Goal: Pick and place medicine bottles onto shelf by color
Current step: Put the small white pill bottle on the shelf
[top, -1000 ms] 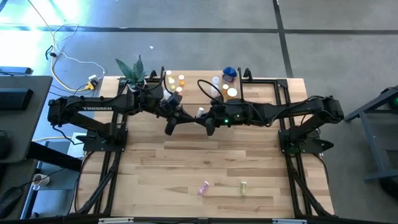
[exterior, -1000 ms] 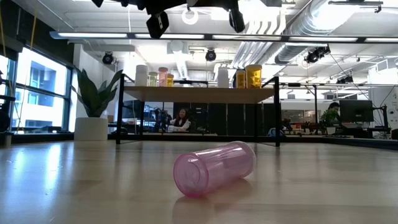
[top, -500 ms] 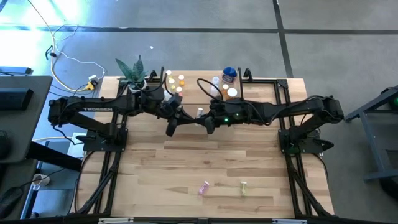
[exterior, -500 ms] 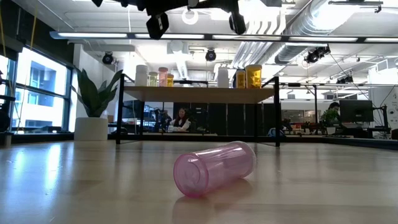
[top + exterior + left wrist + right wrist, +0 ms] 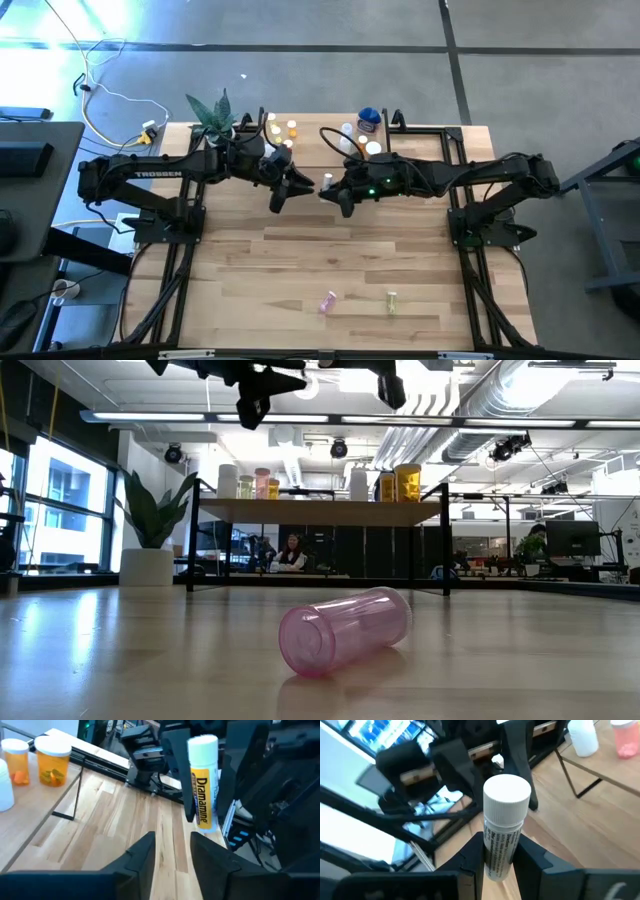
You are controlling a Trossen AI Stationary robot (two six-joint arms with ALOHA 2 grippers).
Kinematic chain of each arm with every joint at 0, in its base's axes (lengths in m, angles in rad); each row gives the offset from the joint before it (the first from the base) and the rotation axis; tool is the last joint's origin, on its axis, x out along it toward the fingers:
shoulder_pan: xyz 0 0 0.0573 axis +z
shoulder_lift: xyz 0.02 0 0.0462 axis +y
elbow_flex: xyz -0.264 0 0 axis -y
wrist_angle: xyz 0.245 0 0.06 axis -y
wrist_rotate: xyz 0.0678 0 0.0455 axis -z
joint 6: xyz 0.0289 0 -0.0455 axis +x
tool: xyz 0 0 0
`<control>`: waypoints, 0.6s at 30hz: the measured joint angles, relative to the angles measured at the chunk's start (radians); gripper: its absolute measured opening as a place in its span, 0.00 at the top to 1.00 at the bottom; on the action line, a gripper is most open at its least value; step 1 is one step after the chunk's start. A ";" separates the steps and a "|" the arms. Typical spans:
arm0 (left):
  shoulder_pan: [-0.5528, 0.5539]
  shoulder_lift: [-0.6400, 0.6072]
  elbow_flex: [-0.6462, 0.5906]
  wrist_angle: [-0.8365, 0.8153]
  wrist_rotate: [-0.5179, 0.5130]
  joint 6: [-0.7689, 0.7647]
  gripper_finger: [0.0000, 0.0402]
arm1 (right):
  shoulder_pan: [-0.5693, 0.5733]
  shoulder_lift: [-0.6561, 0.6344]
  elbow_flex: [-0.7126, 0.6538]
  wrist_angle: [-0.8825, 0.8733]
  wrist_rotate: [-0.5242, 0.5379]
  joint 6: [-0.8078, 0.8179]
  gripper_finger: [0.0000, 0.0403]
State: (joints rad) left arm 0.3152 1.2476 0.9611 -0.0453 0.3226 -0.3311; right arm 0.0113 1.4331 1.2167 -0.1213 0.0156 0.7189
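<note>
Clamping a white-capped bottle with a yellow Dramamine label, the right claw hangs high over the middle of the counter, its two fingers pressed against the bottle's lower body while the cap end sticks out past them. Facing it from just beside, the left claw has its fingers a little apart and nothing between them; its wrist view looks straight at the same bottle held by the other arm. Behind both claws, at the counter's far edge, stands the shelf, carrying white, pink and amber bottles in a row, with a blue bottle at its right end. A potted plant sits at the far left corner. Near the front edge, well apart from the arms, a pink bottle lies on its side, and a yellow-green bottle lies close by to its right.
</note>
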 joint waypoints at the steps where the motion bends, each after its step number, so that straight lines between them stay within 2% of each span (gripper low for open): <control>1: 0.006 0.000 0.000 0.004 0.000 -0.013 0.70 | 0.000 -0.004 0.000 -0.013 -0.001 -0.021 0.83; 3: 0.016 0.000 0.000 0.034 0.013 -0.034 0.68 | -0.003 -0.009 0.000 -0.020 -0.002 -0.064 0.83; 8: 0.038 -0.001 0.000 0.170 0.123 -0.056 0.63 | -0.024 -0.010 0.000 -0.024 -0.012 -0.167 0.83; 18: 0.037 -0.002 0.000 0.231 0.100 0.010 0.58 | -0.058 -0.010 0.000 0.069 -0.019 -0.361 0.83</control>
State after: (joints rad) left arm 0.3527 1.2461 0.9615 0.1856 0.4224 -0.3214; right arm -0.0471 1.4227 1.2169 -0.0523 -0.0036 0.3575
